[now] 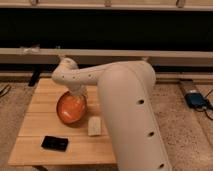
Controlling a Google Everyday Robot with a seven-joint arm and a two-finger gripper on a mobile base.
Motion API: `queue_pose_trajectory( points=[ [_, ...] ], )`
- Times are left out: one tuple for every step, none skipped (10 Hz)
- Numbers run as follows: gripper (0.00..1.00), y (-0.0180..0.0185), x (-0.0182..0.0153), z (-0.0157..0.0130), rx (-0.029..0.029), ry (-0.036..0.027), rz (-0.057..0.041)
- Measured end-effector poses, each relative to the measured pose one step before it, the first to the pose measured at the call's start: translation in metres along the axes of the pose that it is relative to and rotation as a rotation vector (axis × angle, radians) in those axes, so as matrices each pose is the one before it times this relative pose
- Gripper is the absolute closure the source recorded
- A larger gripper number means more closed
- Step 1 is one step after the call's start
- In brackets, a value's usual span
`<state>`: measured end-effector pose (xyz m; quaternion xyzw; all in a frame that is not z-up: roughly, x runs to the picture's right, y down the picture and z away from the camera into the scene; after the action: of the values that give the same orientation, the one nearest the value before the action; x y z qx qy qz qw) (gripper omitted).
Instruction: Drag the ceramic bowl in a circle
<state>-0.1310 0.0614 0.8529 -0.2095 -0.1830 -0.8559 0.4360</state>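
The ceramic bowl (70, 108), wide and orange-red inside with a darker rim, is held over the wooden table (45, 117) left of centre and looks tilted toward the camera. My gripper (79, 95) is at the bowl's far right rim, at the end of the white arm (125, 105) that fills the right half of the view. The arm's wrist hides where the gripper meets the bowl.
A black flat device (55, 143) lies near the table's front left. A small pale block (94, 126) lies just right of the bowl. A blue object (196, 99) is on the floor at the right. A dark wall and ledge run behind the table.
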Motion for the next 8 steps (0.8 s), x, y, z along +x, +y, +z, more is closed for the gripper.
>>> queue_pose_trajectory(
  points=[
    [1.00, -0.00941, -0.00579, -0.00657, 0.00561, 0.00656, -0.02267],
    [1.00, -0.00682, -0.00134, -0.00502, 0.00530, 0.00794, -0.02010],
    [1.00, -0.00525, 0.00150, -0.00458, 0.00407, 0.00827, -0.01786],
    [1.00, -0.00768, 0.00454, -0.00501, 0.00491, 0.01149, -0.02069],
    [1.00, -0.00935, 0.00646, -0.00491, 0.00481, 0.01277, -0.02227],
    [1.00, -0.00748, 0.00593, -0.00328, 0.00129, 0.00993, -0.01817],
    [1.00, -0.01235, 0.00937, -0.00498, -0.00050, 0.01494, -0.03051],
    [1.00, -0.01033, 0.00787, -0.00359, -0.00226, 0.01194, -0.02643]
  ],
)
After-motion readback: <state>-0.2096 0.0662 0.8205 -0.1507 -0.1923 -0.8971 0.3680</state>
